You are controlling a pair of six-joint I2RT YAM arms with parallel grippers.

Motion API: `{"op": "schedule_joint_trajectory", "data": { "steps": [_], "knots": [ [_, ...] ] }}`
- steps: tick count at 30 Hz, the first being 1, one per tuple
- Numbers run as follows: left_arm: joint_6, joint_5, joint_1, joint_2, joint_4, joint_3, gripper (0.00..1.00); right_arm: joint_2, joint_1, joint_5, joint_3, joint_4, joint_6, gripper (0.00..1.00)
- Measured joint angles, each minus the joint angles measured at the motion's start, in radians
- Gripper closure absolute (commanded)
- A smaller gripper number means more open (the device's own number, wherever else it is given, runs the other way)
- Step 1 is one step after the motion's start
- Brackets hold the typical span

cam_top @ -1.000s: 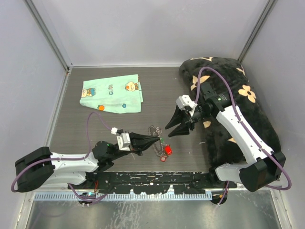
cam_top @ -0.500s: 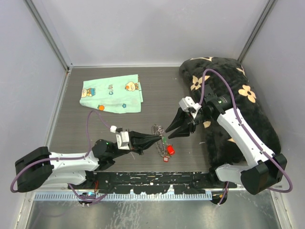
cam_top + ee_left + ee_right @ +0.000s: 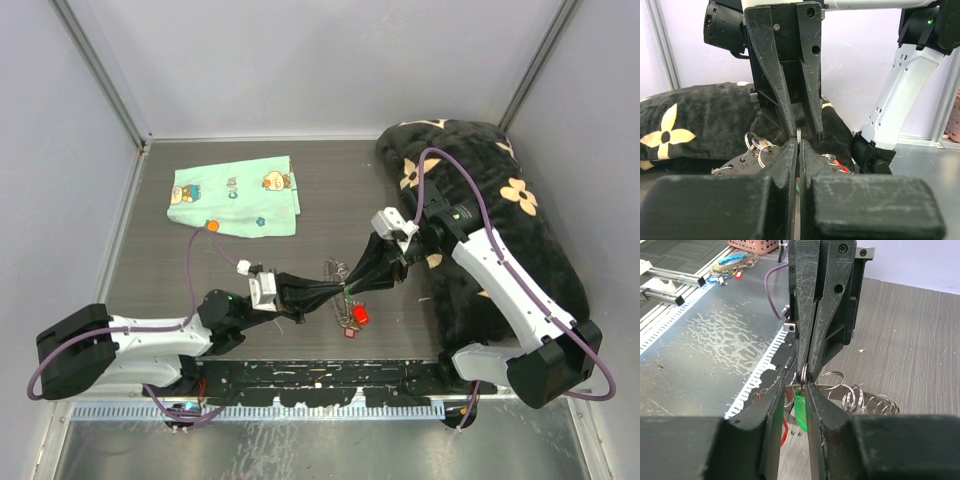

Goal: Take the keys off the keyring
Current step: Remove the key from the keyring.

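Note:
The keyring (image 3: pixel 333 282) is a thin silver loop lifted well above the table, with small rings and silver keys (image 3: pixel 747 159) hanging from it. A red-headed key (image 3: pixel 360 315) and a green-headed key (image 3: pixel 800 410) dangle below. My left gripper (image 3: pixel 338 290) is shut on the ring's wire (image 3: pixel 798 134), coming in from the left. My right gripper (image 3: pixel 352 287) meets it tip to tip from the right. Its fingers (image 3: pixel 785 90) straddle the same wire with a narrow gap, and the green key hangs between them in the right wrist view (image 3: pixel 805 382).
A mint-green cartoon cloth (image 3: pixel 235 200) lies at the back left, with a small orange piece (image 3: pixel 212 226) at its front edge. A black cushion with tan flowers (image 3: pixel 510 210) fills the right side. Metal rail (image 3: pixel 320 385) runs along the near edge.
My right gripper has come down and left onto the keyring, and its jaws have narrowed. My left gripper has pushed slightly right, still shut on the ring.

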State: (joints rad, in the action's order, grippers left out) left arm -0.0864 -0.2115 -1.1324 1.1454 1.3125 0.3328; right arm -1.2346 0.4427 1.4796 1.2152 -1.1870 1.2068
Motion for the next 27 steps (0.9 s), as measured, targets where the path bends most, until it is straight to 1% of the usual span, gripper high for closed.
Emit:
{"op": "schedule_joint_trajectory", "data": {
  "steps": [2,5,6,10,11,12,16,17,22,24,27],
  "knots": [
    [-0.004,-0.003,0.000,0.005,0.000,0.005,1.00,0.000,0.003,0.000,0.000,0.004,0.000,0.83],
    [-0.007,-0.007,0.000,0.008,0.000,0.008,1.00,0.000,0.005,0.000,0.000,0.011,0.001,0.97],
    [-0.007,-0.009,-0.001,0.008,0.000,0.008,1.00,0.000,0.006,-0.001,0.000,0.012,0.001,0.99],
    [-0.012,-0.010,-0.001,0.008,0.000,0.008,0.99,0.000,0.006,-0.002,0.000,0.014,0.002,0.99],
    [-0.014,-0.010,-0.001,0.008,0.000,0.008,0.94,0.000,0.006,-0.003,0.000,0.014,0.002,0.99],
    [-0.016,-0.009,-0.001,0.008,0.000,0.008,0.88,0.000,0.006,-0.005,0.000,0.014,0.002,0.99],
    [-0.029,0.016,-0.001,0.000,0.005,0.003,0.72,0.000,0.007,-0.050,0.003,0.020,-0.014,0.99],
    [-0.029,0.026,-0.001,-0.011,0.010,-0.003,0.70,0.000,0.007,-0.071,0.003,0.021,-0.023,0.99],
    [-0.029,0.082,0.000,-0.154,-0.006,-0.088,0.69,0.000,0.011,-0.215,0.021,0.020,-0.055,0.99],
    [-0.023,0.097,0.000,-0.245,-0.075,-0.105,0.69,0.000,0.019,-0.288,0.039,0.015,-0.058,0.99],
    [0.000,0.111,0.000,-0.381,-0.241,-0.099,0.68,0.000,0.072,-0.442,0.085,-0.007,-0.059,0.99]
  ]
}}
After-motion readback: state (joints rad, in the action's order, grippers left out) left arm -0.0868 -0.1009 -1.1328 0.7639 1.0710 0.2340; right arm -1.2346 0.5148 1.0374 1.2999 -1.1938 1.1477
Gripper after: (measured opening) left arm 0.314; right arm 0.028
